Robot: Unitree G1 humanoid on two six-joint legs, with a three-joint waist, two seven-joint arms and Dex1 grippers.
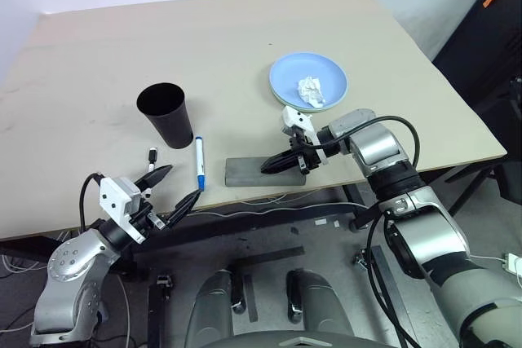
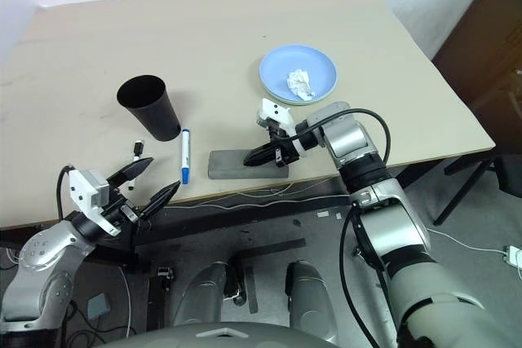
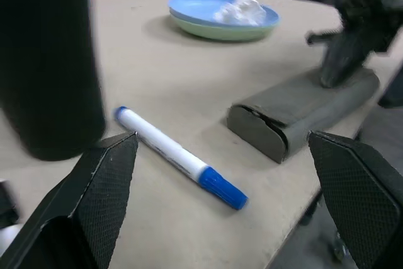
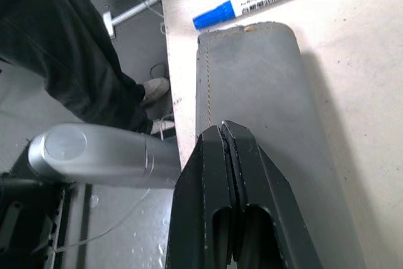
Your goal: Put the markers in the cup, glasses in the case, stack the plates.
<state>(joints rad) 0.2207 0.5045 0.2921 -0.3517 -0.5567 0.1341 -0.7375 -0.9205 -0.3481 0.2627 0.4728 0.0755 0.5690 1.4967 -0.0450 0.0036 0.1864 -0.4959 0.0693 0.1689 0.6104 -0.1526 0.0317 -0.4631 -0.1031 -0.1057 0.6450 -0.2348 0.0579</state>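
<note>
Your right gripper (image 1: pixel 273 166) had its fingers pressed together with nothing between them, its tips over the closed grey case (image 1: pixel 263 171), which lay flat near the front edge of the surface (image 1: pixel 98 63); whether the tips touched the lid you could not tell. Your left gripper (image 1: pixel 178 189) hung with its fingers spread wide apart and empty, just inside the front edge. The blue-capped marker (image 1: pixel 199 163) lay between the case and the black cup (image 1: pixel 166 115), cap toward you. The short black-capped marker (image 1: pixel 152 157) lay just beside the cup's base, close to your left fingers. The cup stood upright. The blue plate (image 1: pixel 308 79) sat stacked on the green plate (image 3: pixel 217 29), with a crumpled white tissue (image 1: pixel 311 91) on top.
</note>
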